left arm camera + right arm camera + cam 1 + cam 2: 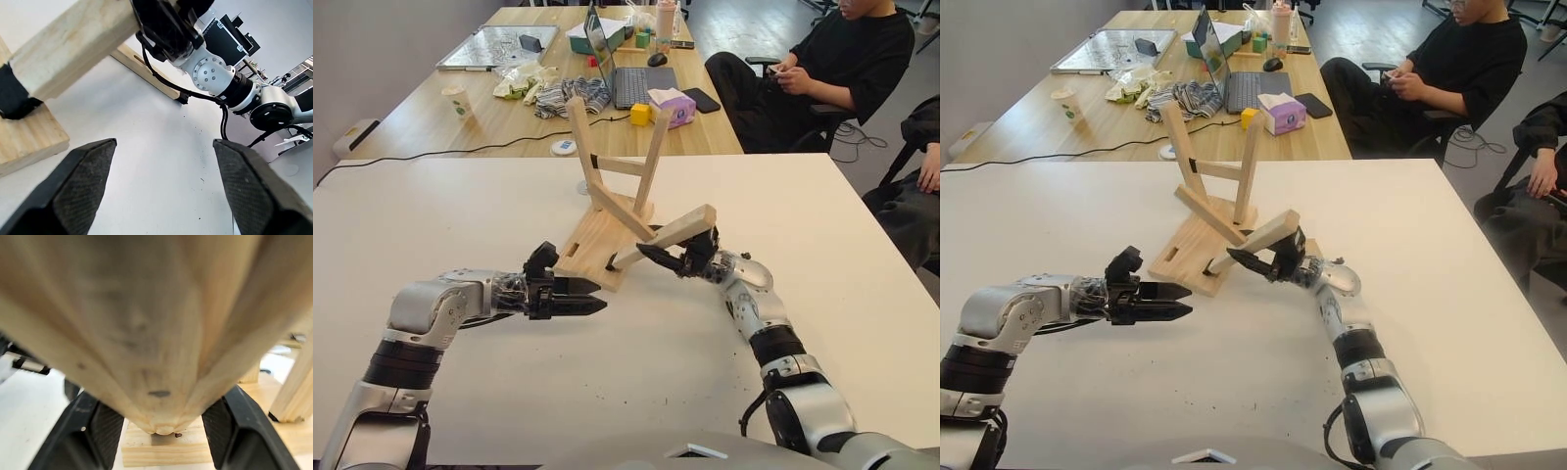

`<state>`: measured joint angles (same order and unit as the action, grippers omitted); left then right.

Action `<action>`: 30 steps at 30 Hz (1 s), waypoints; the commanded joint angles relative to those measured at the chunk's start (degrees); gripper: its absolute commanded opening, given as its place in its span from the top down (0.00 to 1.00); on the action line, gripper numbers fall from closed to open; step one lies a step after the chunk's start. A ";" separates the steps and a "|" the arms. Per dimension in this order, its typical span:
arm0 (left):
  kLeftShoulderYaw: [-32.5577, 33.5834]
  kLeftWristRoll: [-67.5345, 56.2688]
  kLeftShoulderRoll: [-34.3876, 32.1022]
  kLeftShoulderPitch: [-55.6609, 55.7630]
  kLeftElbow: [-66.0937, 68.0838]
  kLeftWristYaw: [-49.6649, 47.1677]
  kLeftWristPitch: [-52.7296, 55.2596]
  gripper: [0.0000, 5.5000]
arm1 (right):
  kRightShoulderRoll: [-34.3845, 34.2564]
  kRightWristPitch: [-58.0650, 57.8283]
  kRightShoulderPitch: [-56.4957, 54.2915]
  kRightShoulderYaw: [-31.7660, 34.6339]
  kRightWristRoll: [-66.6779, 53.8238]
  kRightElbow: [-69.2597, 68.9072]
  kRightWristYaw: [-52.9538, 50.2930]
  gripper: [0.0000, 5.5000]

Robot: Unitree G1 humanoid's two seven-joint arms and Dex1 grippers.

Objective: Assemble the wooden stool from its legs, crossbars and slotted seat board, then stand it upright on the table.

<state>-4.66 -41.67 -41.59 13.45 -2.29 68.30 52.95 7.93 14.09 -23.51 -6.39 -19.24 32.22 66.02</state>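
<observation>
1. Wooden seat board (592, 250) lay flat on the white desk (460, 215), its long axis running from the robot's near left toward the far right. Two upright legs (581, 137) rose from its far end, joined by a crossbar (619, 166).
2. One loose leg (693, 223) met the board's near edge with its black-wrapped foot. I could not tell whether that foot sat in a slot or only rested on the board.
3. From the foot, the leg's long axis climbed at a low slant toward the robot's right, well short of upright.
4. The right tool (671, 257) was clenched around this leg at about mid-length, one finger on either side, as its wrist view showed.
5. The left tool (599, 296) hung just beside the board's near corner, on the robot's left of the leg's foot. Its jaws were parted and empty, and it pointed toward the board.
6. Judged from this, the coming move turned on the right tool letting go of the leg. The right arm had the leg, and the left was nearer the board to steady it.
</observation>
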 commanded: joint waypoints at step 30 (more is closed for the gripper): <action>10.36 -6.29 11.92 -18.54 -17.13 -18.25 -1.22 0.34 | 25.37 -34.24 -16.05 -18.02 14.27 6.05 4.49 0.42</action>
<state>4.98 -47.40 -30.35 -4.56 -18.08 51.49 52.13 30.28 -17.07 -40.60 -25.84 -5.73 43.62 69.97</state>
